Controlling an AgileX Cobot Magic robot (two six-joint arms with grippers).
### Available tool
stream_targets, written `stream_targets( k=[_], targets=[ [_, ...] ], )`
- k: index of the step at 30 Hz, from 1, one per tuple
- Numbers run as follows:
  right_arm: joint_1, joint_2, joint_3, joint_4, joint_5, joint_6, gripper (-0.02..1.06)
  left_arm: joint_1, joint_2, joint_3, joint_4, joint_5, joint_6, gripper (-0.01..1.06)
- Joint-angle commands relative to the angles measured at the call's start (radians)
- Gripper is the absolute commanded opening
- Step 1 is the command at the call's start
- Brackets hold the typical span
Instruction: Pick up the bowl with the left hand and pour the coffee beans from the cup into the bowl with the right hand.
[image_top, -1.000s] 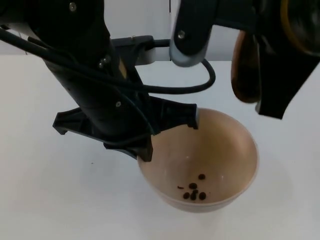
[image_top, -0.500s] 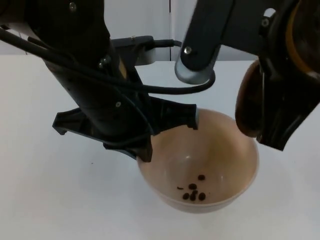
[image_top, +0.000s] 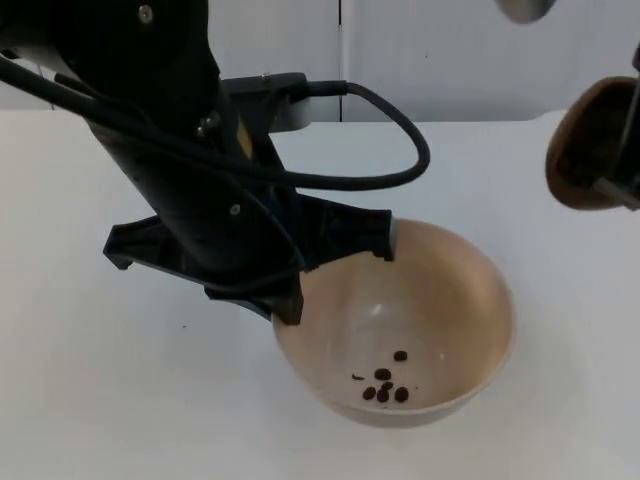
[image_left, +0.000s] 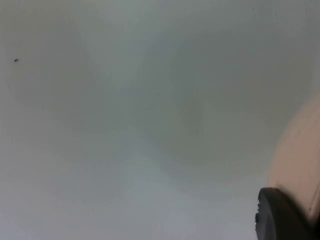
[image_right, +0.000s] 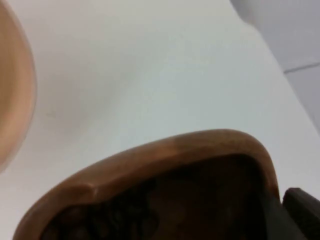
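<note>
My left gripper (image_top: 338, 262) is shut on the near-left rim of the tan bowl (image_top: 440, 300) and holds it just above the white table. Several dark coffee beans (image_top: 385, 385) lie at the bowl's bottom. In the left wrist view the bowl's outer wall (image_left: 300, 160) sits against a black fingertip (image_left: 280, 220). The brown wooden cup (image_top: 585, 150) hangs tilted at the far right, off to the side of the bowl, with my right gripper (image_top: 625, 175) shut on it. In the right wrist view the cup's rim (image_right: 175, 160) is close up, its inside dark, and the bowl's edge (image_right: 15, 90) lies beyond.
The left arm's black body (image_top: 180, 150) covers the table's upper left. White table (image_top: 100, 400) lies around the bowl, with the grey partition wall (image_top: 430, 50) behind. A tiny dark speck (image_left: 16, 60) marks the table.
The right arm has carried the cup from above the bowl's far rim out to the right. The bowl and the left gripper have stayed put.
</note>
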Motion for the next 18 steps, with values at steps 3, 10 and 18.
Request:
stream_targets(
  k=[3,10,18],
  targets=[
    [-0.03,-0.013,-0.007,0.023,-0.02,-0.015,0.0,-0.003,-0.002,-0.006,0.018,-0.008,-0.002,0.0],
    [-0.054,-0.013,-0.007,0.057,-0.052,-0.015,0.0,0.0,-0.002,-0.006,0.062,-0.01,-0.004,0.0],
    [-0.201,-0.013,-0.007,0.13,-0.106,-0.003,0.0,0.099,-0.002,-0.006,0.067,-0.033,-0.001,0.0]
  ],
)
